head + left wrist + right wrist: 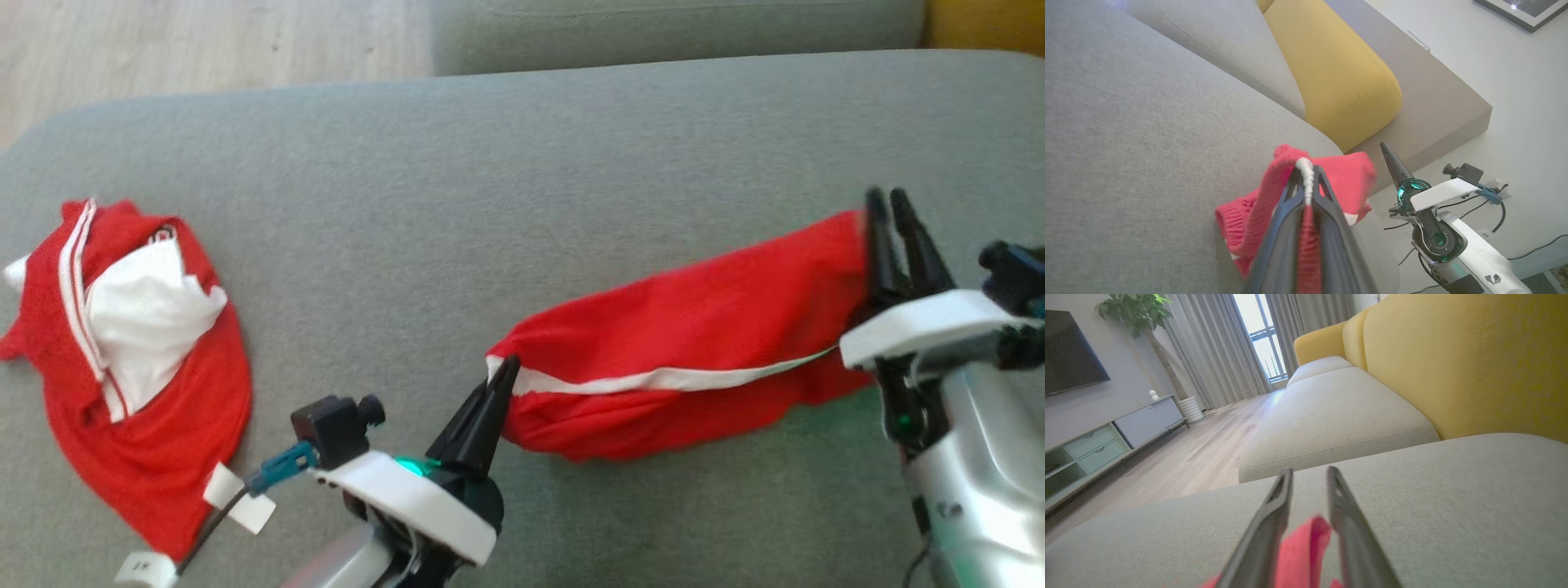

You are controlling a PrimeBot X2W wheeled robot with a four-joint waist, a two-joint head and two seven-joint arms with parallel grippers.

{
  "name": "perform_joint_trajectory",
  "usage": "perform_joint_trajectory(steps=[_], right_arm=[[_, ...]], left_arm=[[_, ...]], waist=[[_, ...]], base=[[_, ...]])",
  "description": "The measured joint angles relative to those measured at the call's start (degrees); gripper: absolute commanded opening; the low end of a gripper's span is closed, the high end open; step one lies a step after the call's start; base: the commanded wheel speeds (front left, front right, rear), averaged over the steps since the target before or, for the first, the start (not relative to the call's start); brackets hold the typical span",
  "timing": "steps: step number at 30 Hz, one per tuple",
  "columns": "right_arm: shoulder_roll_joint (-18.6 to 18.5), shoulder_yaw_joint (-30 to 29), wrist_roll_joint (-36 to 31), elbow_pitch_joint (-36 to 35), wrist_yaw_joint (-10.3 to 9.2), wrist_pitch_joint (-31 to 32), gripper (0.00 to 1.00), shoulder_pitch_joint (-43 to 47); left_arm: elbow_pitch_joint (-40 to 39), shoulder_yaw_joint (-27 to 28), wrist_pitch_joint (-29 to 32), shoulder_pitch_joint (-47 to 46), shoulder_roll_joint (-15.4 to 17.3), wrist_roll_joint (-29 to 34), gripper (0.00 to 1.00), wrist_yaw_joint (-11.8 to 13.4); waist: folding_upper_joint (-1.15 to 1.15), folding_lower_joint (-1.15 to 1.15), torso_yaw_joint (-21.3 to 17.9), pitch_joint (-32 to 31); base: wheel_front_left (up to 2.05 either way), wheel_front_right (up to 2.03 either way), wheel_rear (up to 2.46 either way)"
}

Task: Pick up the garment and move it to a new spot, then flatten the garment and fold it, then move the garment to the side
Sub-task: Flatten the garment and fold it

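Two ends of the garment are stretched along the sofa: one is clamped in the left gripper, the other sits loose between the parted fingers of the right gripper. Flattening appears in hand; next, it must be spread flat for folding

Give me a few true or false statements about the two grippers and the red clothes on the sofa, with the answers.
1. The left gripper is clamped on the white-trimmed end of the red garment. True.
2. The right gripper has its fingers pressed tight together. False: they stand apart, with red cloth between them.
3. A second red and white garment lies crumpled off to the robot's left. True.
4. The red garment is stretched over a wooden table. False: it is stretched over a grey sofa cushion.
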Motion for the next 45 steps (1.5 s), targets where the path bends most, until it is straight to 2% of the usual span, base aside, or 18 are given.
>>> perform_joint_trajectory(steps=[5,7,11,14,18,25,37,38,39,40,41,42,43,45], right_arm=[[-0.3,4.6,1.1,4.8,0.0,-2.9,1.0,-2.0],[-1.5,5.6,1.4,5.1,0.0,-3.5,1.0,-0.9],[-4.8,7.2,2.6,3.5,0.0,-3.8,1.0,4.5],[-5.7,8.4,3.3,1.6,0.0,-3.8,1.0,10.3],[-6.2,9.1,3.9,-1.1,0.0,-3.3,1.0,14.5],[-6.9,10.1,3.4,-4.2,0.0,-2.0,1.0,14.8],[-6.7,12.1,3.0,-0.7,0.0,-0.6,1.0,14.3],[-6.7,12.3,3.2,-0.3,0.0,-0.6,0.97,14.0],[-6.7,12.5,3.3,0.0,0.0,-0.6,0.84,13.6],[-6.7,12.6,3.4,0.2,0.0,-0.7,0.66,13.3],[-6.7,12.9,3.4,0.3,0.0,-0.7,0.45,13.0],[-6.7,13.2,3.4,0.5,0.0,-0.9,0.16,12.8],[-6.7,13.6,3.4,0.6,0.0,-1.2,0.0,12.5],[-6.7,14.1,3.4,0.6,0.0,-1.7,0.0,12.3]], left_arm=[[4.5,0.3,-3.0,-1.6,-1.9,2.3,0.0,-0.6],[6.3,0.9,-4.1,-1.8,-2.4,3.6,0.0,-0.6],[9.2,1.9,-5.5,-2.7,-3.5,5.9,0.0,-0.6],[10.6,2.7,-6.0,-2.9,-4.0,7.4,0.0,-0.9],[11.6,3.9,-6.1,-2.9,-4.3,8.3,0.0,-1.5],[12.8,5.0,-6.5,-2.9,-5.1,9.6,0.0,-2.2],[13.7,5.0,-6.5,-2.9,-5.8,10.5,0.0,-3.1],[13.8,5.0,-6.5,-2.9,-5.8,10.5,0.0,-3.2],[13.9,5.0,-6.5,-2.9,-5.9,10.5,0.0,-3.2],[14.0,5.0,-6.5,-2.9,-5.9,10.5,0.0,-3.2],[14.1,5.0,-6.5,-2.9,-6.0,10.5,0.0,-3.2],[14.2,5.0,-6.5,-2.9,-6.1,10.5,0.0,-3.4],[14.2,5.1,-6.5,-2.9,-6.1,10.5,0.0,-3.4],[14.3,5.2,-6.5,-2.9,-6.1,10.8,0.0,-3.4]], waist=[[0.0,0.0,1.0,1.0],[0.0,-0.01,0.8,1.1],[0.0,-0.01,0.7,1.6],[0.0,-0.01,0.6,2.0],[0.0,-0.01,0.4,2.3],[0.0,-0.01,0.4,2.2],[0.0,-0.01,2.2,2.6],[0.0,-0.01,2.3,2.6],[0.0,-0.01,2.4,2.7],[0.0,-0.01,2.5,2.7],[0.0,-0.01,2.6,2.7],[0.0,-0.01,2.6,2.7],[0.0,-0.01,2.5,2.7],[0.0,-0.01,2.4,2.5]], base=[[0.0,0.0,0.0],[0.0,0.0,0.0],[0.0,0.0,0.0],[0.0,0.0,0.0],[0.0,0.0,0.0],[0.0,0.0,0.0],[0.0,0.0,0.0],[0.0,0.0,0.0],[0.0,0.0,0.0],[0.0,0.0,0.0],[0.0,0.0,0.0],[0.0,0.0,0.0],[0.0,0.0,0.0],[0.0,0.0,0.0]])
